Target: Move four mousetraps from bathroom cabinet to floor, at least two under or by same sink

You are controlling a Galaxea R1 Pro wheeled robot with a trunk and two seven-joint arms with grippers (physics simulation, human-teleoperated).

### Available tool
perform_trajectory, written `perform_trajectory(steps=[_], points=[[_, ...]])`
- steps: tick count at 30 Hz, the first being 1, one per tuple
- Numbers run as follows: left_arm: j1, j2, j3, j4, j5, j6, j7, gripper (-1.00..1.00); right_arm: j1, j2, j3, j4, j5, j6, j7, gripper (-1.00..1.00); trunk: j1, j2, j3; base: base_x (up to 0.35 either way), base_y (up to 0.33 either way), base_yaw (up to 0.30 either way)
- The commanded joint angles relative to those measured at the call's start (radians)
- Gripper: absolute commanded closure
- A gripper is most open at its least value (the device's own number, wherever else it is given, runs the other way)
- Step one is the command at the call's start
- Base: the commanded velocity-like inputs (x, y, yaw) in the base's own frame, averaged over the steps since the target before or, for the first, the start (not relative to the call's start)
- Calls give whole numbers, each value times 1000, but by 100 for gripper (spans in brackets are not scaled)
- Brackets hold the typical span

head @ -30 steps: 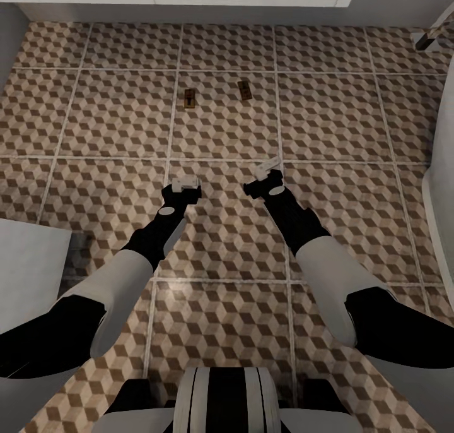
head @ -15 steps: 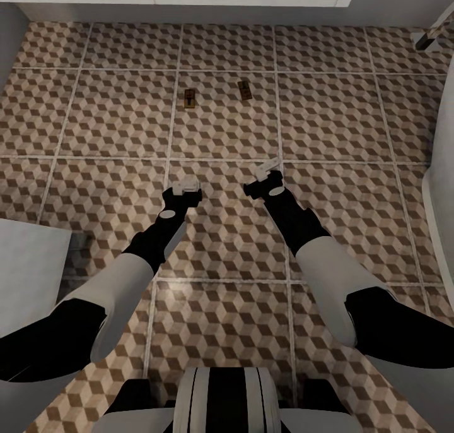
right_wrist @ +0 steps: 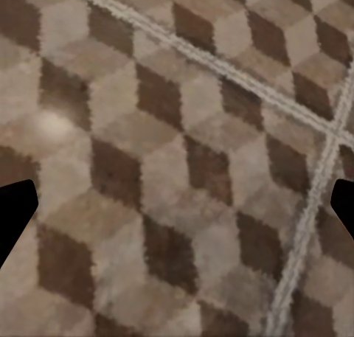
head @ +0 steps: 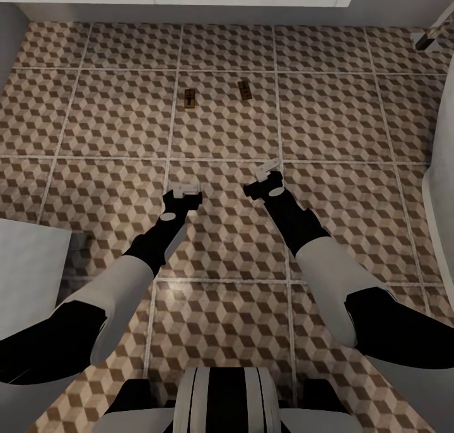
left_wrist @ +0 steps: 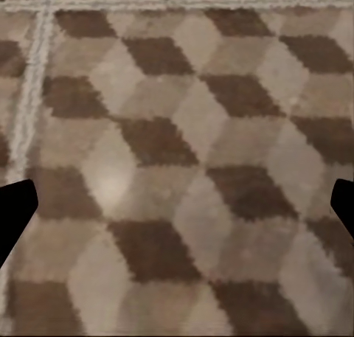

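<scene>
Two mousetraps [head: 188, 98] [head: 244, 90] lie flat on the bathroom floor [head: 328, 117], near each other. Left claw [head: 185, 187] and right claw [head: 267, 169] hang released, empty, ready for the remaining fetch.

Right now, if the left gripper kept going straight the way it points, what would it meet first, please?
Most likely bare bathroom floor: the left gripper points down at patterned tile, fingers wide apart with nothing between. The two mousetraps lie further ahead, off its line.

bathroom floor [head: 328, 111] bare beneath both arms | obstacles ahead: two mousetraps [head: 188, 98] [head: 244, 90], apart
</scene>
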Motion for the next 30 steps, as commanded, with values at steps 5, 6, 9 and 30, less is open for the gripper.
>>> perform_trajectory(steps=[5, 6, 9, 30], points=[[13, 1, -9, -2, 10, 2, 9, -100, 0, 0, 1, 0, 10, 7, 1, -100, 0, 0, 0, 0, 0, 0], [15, 1, -9, -2, 10, 1, 9, -100, 0, 0, 1, 0, 10, 7, 1, -100, 0, 0, 0, 0, 0, 0], [20, 1, -10, -3, 10, 0, 8, -100, 1, 0, 1, 1, 10, 7, 2, -100, 0, 0, 0, 0, 0, 0], [28, 1, -10, -2, 10, 1, 7, -100, 3, 0, 2, 3, 8, 7, 3, -100, -7, 3, 58, 0, 0, 0]])
